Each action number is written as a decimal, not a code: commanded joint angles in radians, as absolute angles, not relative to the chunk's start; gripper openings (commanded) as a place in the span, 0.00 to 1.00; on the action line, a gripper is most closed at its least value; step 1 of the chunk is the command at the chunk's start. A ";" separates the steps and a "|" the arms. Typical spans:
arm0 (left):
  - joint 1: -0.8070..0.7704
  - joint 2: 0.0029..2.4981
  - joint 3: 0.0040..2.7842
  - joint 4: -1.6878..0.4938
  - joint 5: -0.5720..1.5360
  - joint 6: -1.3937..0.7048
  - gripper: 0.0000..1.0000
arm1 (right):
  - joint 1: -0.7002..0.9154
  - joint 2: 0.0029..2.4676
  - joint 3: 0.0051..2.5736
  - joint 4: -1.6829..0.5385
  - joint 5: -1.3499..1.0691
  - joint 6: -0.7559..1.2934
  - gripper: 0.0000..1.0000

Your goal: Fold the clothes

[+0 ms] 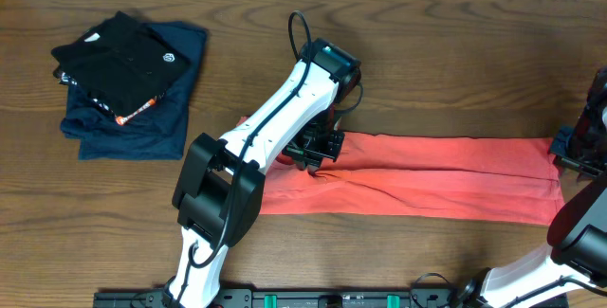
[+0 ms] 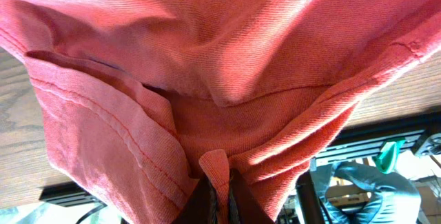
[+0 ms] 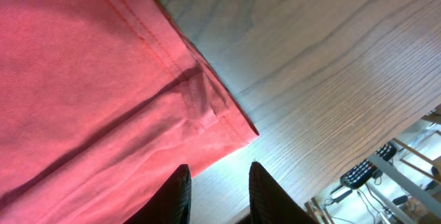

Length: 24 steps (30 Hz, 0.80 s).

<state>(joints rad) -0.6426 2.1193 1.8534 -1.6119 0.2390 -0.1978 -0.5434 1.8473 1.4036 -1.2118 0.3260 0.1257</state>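
The left hand (image 2: 220,186) is clamped on a pinch of the coral-red T-shirt (image 1: 436,175) near one end. The right hand (image 3: 219,193), fingers parted and empty, hovers just off the hemmed corner at the other. The shirt lies in a long band across the counter (image 1: 427,62). Soft, light cotton, it will likely sag; hems and corners look the surest hold.

T-shirt (image 1: 427,175) end hidden beneath left arm (image 1: 275,123)
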 commanded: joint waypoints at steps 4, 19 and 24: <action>-0.640 2.114 1.849 -1.690 0.215 -0.191 0.06 | -0.569 1.829 1.398 -1.197 0.239 0.141 0.21; -0.640 2.114 1.849 -1.560 0.215 -0.191 0.06 | -0.562 1.831 1.169 -1.012 0.034 0.128 0.11; -0.640 2.114 1.849 -1.497 0.215 -0.183 0.07 | -0.562 1.831 1.106 -0.943 0.038 0.138 0.12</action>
<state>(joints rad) -0.6426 2.1193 1.8530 -1.5021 0.2283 -0.1974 -0.5568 1.8469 1.1313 -0.9588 0.0502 0.1230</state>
